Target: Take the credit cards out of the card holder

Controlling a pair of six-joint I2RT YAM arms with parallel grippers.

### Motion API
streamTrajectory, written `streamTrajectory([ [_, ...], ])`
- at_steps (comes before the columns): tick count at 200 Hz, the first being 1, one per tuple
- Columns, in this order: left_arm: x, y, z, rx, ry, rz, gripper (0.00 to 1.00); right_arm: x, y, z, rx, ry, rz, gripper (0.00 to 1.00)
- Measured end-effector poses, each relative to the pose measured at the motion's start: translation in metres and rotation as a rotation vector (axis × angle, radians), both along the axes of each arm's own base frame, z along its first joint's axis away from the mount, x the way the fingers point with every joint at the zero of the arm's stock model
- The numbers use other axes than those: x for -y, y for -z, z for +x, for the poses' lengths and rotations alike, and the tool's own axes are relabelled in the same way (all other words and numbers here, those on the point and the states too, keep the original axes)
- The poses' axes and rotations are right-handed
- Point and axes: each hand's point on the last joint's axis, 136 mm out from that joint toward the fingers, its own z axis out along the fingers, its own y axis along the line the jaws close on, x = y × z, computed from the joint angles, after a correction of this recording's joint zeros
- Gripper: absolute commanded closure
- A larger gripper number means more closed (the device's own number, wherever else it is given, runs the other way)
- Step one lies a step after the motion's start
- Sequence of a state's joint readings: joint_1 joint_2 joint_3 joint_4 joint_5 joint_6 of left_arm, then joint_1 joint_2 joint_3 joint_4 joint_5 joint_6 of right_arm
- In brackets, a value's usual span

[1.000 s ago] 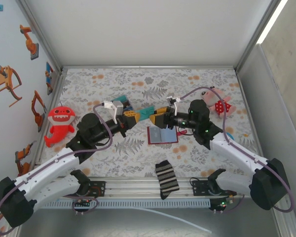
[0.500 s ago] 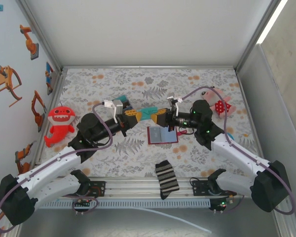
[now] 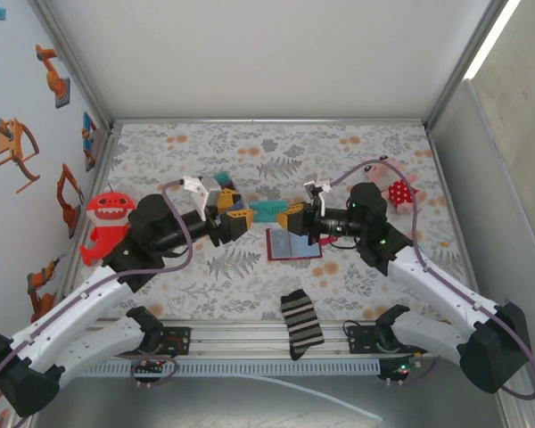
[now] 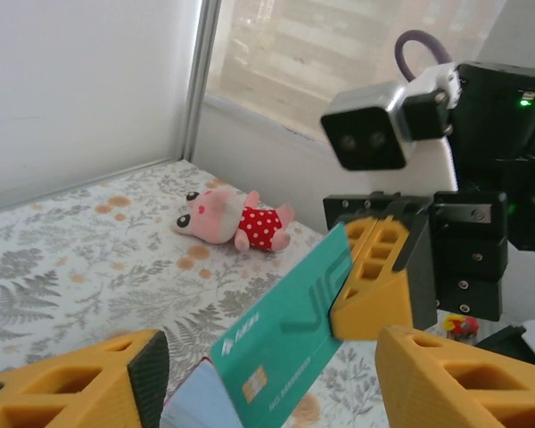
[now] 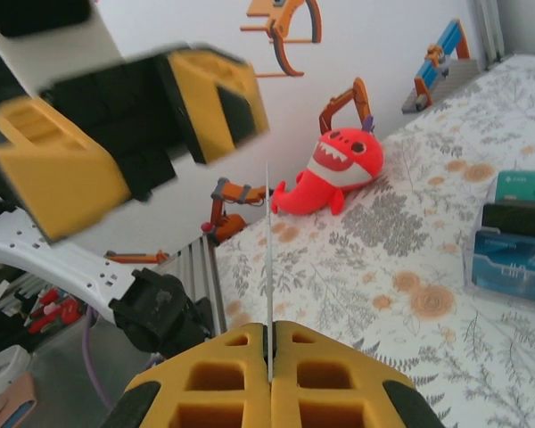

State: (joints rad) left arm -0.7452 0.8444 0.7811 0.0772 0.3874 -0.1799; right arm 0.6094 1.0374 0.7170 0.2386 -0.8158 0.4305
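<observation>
Left gripper [image 3: 238, 218] has just spread its fingers and released the teal credit card [image 3: 267, 210]. The right gripper [image 3: 292, 217] now pinches it in the air, near the open card holder [image 3: 294, 243] on the table. The handover looks complete. Shark toy [image 3: 107, 223], striped sock [image 3: 301, 323] and pig toy [image 3: 397, 192] lie apart and block nothing.

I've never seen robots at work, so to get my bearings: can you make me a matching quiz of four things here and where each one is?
1 teal card
2 card holder
3 red shark toy
4 striped sock

a lies open on the table
b at the table's near edge
c pinched in the right gripper
d at the table's left edge

Pairs: 1-c, 2-a, 3-d, 4-b
</observation>
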Motion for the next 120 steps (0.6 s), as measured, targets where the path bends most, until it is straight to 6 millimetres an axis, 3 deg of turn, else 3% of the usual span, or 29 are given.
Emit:
streamTrajectory([
  [18, -0.001, -0.014, -0.005, 0.036, 0.021, 0.044, 0.35, -0.003, 0.007, -0.009, -0.004, -0.032, -0.039, 1.00],
  [41, 0.004, -0.013, -0.009, 0.035, 0.078, 0.122, 0.36, -0.009, 0.007, -0.022, 0.020, -0.086, -0.076, 1.00],
  [92, 0.027, 0.036, -0.017, -0.086, 0.247, 0.299, 0.52, -0.018, 0.015, -0.035, 0.049, -0.159, -0.144, 1.00],
  [120, 0.032, 0.050, -0.027, -0.122, 0.317, 0.333, 0.61, -0.018, 0.022, -0.037, 0.044, -0.172, -0.174, 1.00],
])
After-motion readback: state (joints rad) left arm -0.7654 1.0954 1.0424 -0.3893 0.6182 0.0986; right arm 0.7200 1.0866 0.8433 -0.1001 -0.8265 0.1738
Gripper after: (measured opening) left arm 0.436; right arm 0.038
